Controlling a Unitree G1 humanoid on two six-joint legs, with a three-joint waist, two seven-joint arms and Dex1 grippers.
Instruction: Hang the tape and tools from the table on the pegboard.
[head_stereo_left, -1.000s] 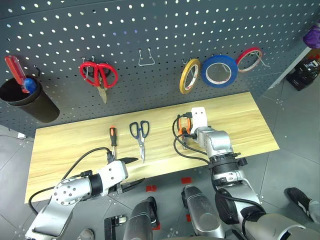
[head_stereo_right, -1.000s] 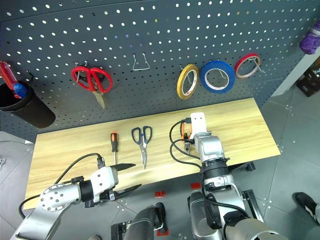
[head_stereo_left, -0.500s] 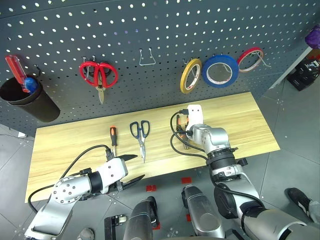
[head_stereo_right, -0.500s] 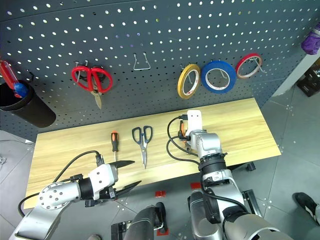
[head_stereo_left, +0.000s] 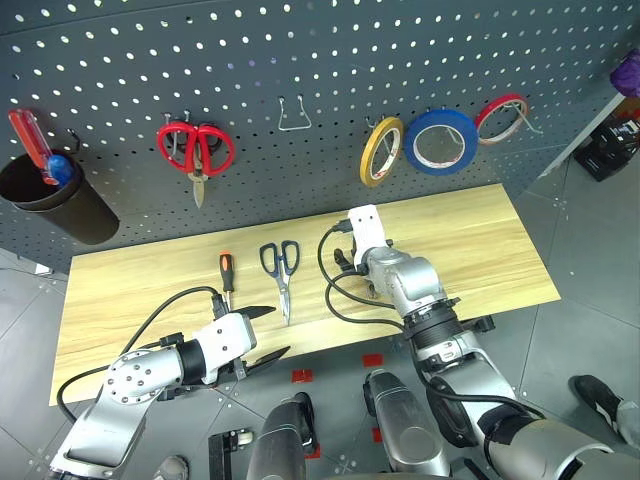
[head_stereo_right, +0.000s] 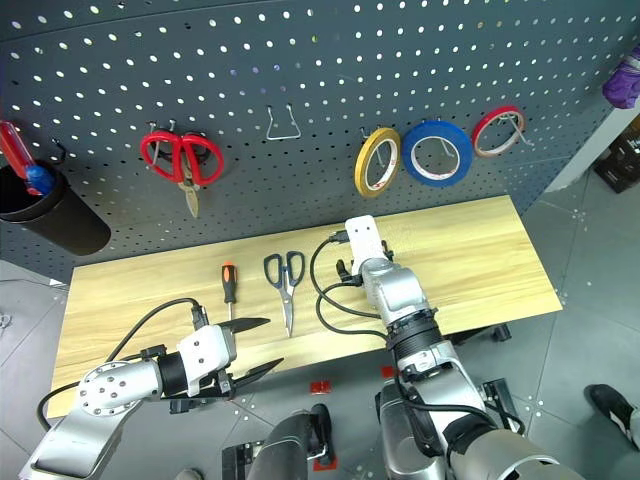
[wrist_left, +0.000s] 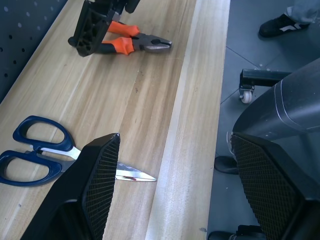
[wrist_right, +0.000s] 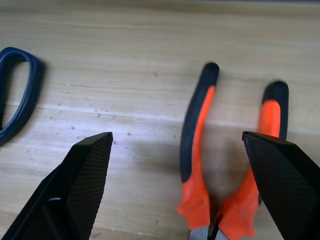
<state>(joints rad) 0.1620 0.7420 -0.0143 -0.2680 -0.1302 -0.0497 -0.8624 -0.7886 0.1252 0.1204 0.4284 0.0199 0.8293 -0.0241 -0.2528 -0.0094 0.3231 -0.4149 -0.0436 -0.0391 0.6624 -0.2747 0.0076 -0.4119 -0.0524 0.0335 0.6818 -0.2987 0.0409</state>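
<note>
Here we are lining our right gripper (wrist_right: 177, 185) up on the pliers (wrist_right: 227, 165), which lie flat on the table (head_stereo_left: 480, 250) with their orange-and-black handles pointing toward the pegboard (head_stereo_left: 320, 60). Our right fingers stand wide open and hold nothing. In the right wrist view one handle sits between them and the other lies close to the far finger, so we judge the gripper should shift sideways until both handles are bracketed. Then we should come down squarely and close across the handles near their middle, so the tool does not swivel when lifted.

Our left gripper (head_stereo_left: 262, 335) waits at the near edge of the table, its fingers also well apart and empty. The scissors (head_stereo_left: 281, 266) with dark blue handles lie just beyond it, blades pointing toward us, and the screwdriver (head_stereo_left: 226, 279) lies beside them, to their left.

The yellow tape (head_stereo_left: 381, 150) already hangs on the pegboard, next to a blue roll (head_stereo_left: 439, 141) and a red roll (head_stereo_left: 499, 117). Red scissors (head_stereo_left: 196, 150) hang further left, and a bare wire hook (head_stereo_left: 292, 115) between them looks a likely place for a tool. A black cup (head_stereo_left: 55, 205) at the far left holds a red-handled screwdriver (head_stereo_left: 30, 140).

The table is smooth pale wood, so the pliers may slide if nudged. Grey floor tiles surround it, and a person's shoe (wrist_left: 282, 24) shows beyond the table's end.
</note>
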